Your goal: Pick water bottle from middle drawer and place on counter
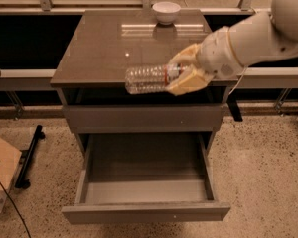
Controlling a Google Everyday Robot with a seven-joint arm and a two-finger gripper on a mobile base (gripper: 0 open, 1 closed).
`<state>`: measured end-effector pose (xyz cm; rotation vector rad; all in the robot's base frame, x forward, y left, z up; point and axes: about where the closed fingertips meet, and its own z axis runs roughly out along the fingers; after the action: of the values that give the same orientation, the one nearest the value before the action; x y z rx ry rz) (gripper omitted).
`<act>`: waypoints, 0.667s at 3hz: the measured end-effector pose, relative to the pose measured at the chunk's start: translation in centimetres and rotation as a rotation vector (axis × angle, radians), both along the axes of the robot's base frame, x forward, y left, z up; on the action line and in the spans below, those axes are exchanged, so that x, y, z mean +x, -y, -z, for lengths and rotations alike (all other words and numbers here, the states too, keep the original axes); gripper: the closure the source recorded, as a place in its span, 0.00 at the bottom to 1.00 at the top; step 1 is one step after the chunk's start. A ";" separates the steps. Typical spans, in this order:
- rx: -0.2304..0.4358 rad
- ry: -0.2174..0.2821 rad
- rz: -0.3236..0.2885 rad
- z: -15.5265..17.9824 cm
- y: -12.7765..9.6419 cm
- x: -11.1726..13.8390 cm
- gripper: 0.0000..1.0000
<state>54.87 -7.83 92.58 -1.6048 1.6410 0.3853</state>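
Observation:
My gripper (181,75) is shut on the water bottle (146,78), a clear ribbed plastic bottle held sideways with its base pointing left. The bottle hangs in the air at the front edge of the counter (99,48), a glossy grey-brown slab. My white arm reaches in from the upper right. The middle drawer (146,182) stands pulled out below, with nothing on its grey floor.
A white bowl (167,11) stands at the back middle of the counter. A cardboard box (0,175) and a black stand (30,155) are on the speckled floor at the left. A window rail runs behind the cabinet.

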 end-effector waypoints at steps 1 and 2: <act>0.012 0.042 -0.004 -2.4 -0.2 0.8 1.00; 0.028 0.045 0.007 -1.8 -0.7 1.3 1.00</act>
<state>56.20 -7.17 94.38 -1.5759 1.6001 0.3646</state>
